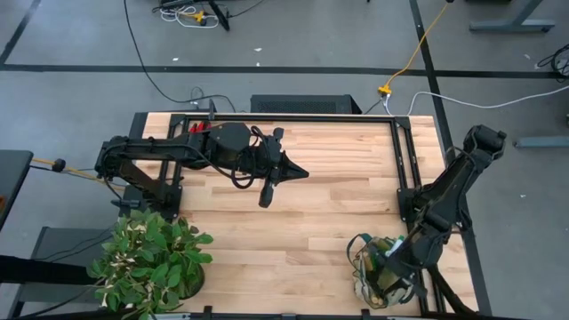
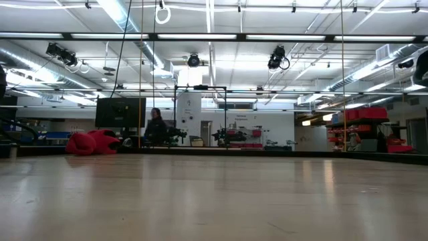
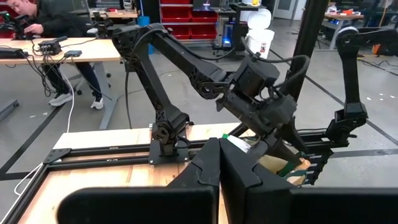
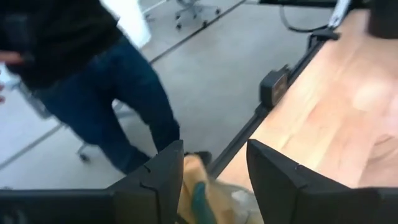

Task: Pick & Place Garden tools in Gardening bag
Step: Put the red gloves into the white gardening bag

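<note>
The gardening bag [image 1: 373, 271], beige with dark green trim, stands near the table's front right corner. Something pale and green shows inside it; I cannot tell which tools. No loose tool shows on the table. My right gripper [image 4: 211, 155] is open just above the bag's rim, and beige cloth with a green strap [image 4: 200, 200] shows between its fingers. In the high view it hangs over the bag's right side [image 1: 393, 265]. My left gripper [image 1: 295, 171] is shut and empty, held above the table's far middle. It points toward the right arm and the bag [image 3: 283, 165].
A leafy potted plant [image 1: 149, 262] stands at the table's front left corner. Black rails [image 1: 400, 160] run along the table's far and right edges. A person in jeans [image 4: 118, 93] stands on the floor beyond the table by the bag. Bare wood [image 1: 284, 240] lies between plant and bag.
</note>
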Robot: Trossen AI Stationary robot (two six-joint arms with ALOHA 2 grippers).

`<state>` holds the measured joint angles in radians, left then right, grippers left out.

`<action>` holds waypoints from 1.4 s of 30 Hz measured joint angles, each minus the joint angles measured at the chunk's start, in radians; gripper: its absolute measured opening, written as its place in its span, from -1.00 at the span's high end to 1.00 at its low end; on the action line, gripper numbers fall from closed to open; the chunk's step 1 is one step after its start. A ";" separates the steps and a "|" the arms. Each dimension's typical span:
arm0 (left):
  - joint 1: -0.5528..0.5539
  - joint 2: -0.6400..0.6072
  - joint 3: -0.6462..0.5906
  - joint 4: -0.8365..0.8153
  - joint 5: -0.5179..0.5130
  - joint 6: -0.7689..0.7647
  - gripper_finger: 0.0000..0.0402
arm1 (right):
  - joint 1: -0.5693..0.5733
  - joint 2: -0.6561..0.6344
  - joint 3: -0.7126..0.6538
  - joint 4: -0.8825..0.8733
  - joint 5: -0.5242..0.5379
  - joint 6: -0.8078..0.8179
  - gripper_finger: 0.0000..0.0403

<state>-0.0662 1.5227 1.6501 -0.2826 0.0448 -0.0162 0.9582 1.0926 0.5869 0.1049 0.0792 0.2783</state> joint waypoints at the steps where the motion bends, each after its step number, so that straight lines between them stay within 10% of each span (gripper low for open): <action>1: 0.000 0.000 0.000 0.000 0.000 0.000 0.98 | -0.002 -0.010 0.000 0.000 0.015 0.009 0.14; 19: 0.008 0.000 0.000 0.001 -0.006 -0.026 0.96 | -0.081 -0.199 0.000 -0.085 0.225 0.002 0.04; 42: 0.008 0.000 0.000 0.001 -0.070 -0.026 0.95 | -0.232 -0.430 0.000 -0.252 0.246 -0.007 -0.23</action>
<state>-0.0586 1.5227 1.6501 -0.2819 -0.0249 -0.0418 0.7266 0.6623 0.5869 -0.1469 0.3248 0.2717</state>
